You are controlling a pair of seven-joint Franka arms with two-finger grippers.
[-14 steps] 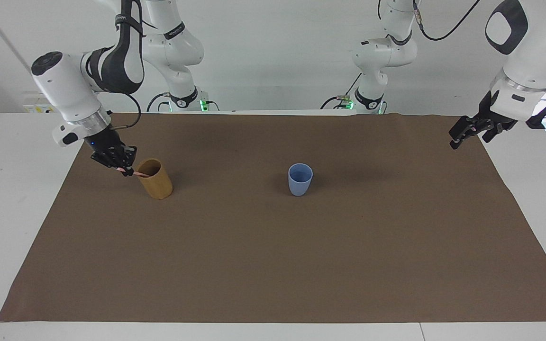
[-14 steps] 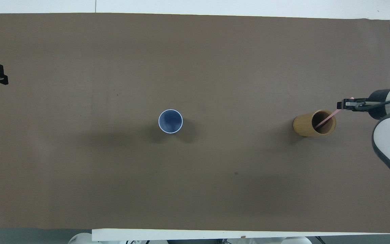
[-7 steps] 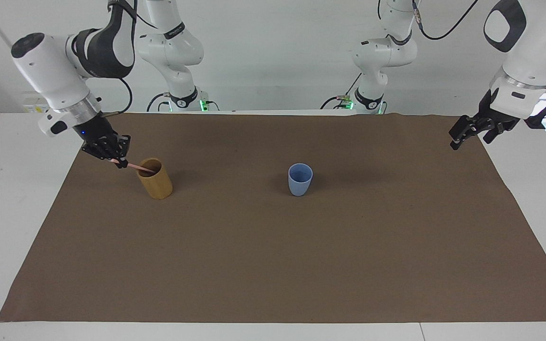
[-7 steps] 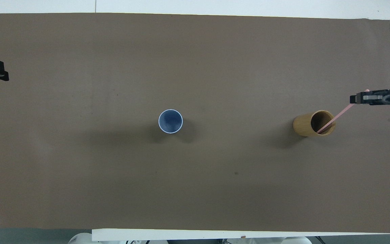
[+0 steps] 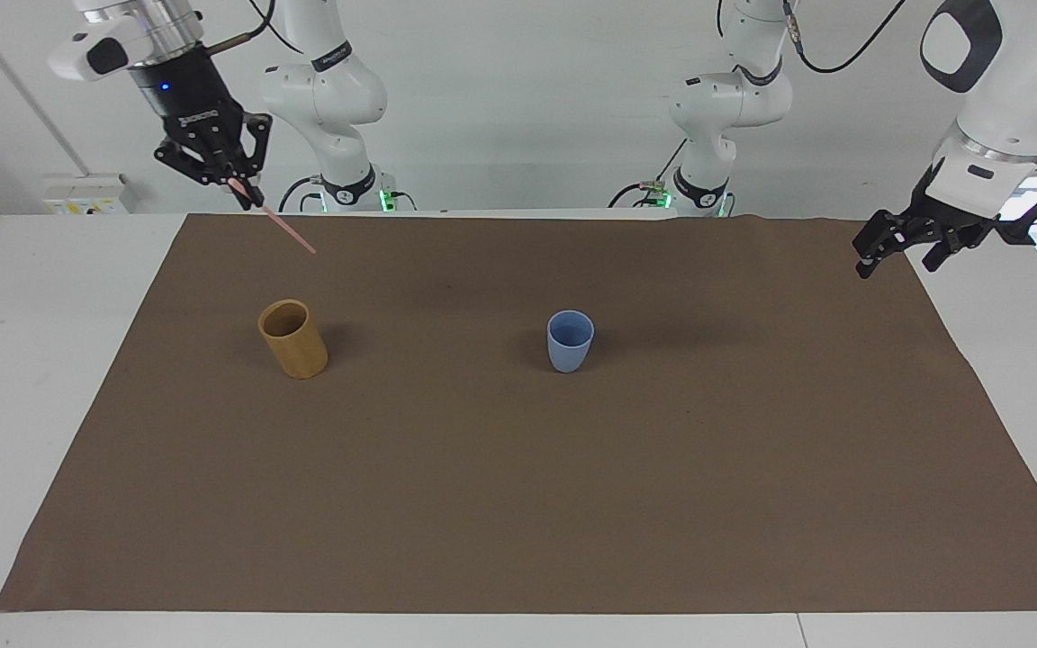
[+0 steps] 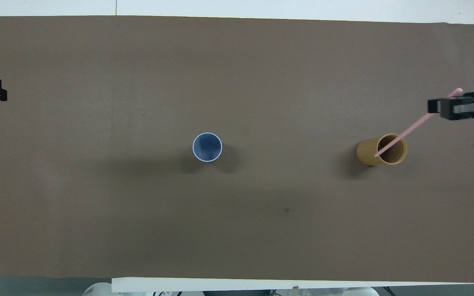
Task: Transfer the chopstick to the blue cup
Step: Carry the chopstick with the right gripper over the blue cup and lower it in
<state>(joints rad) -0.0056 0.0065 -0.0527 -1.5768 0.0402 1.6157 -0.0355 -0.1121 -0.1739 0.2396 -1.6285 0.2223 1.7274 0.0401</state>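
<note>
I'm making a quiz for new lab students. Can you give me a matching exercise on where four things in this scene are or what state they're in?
Things:
1. chopstick
2. blue cup
3. tan cup
4. left tool

States:
A. open, waiting over the brown mat's edge
B. standing empty mid-mat
C. held slanted in the air by the right tool
D. standing empty toward the right arm's end

Pairs: 1-C, 2-B, 3-D, 4-A

The chopstick (image 5: 288, 232) has been lifted clear of the tan cup (image 5: 293, 339) by the right gripper (image 5: 242, 190), tip slanting toward 4 o'clock.
</note>
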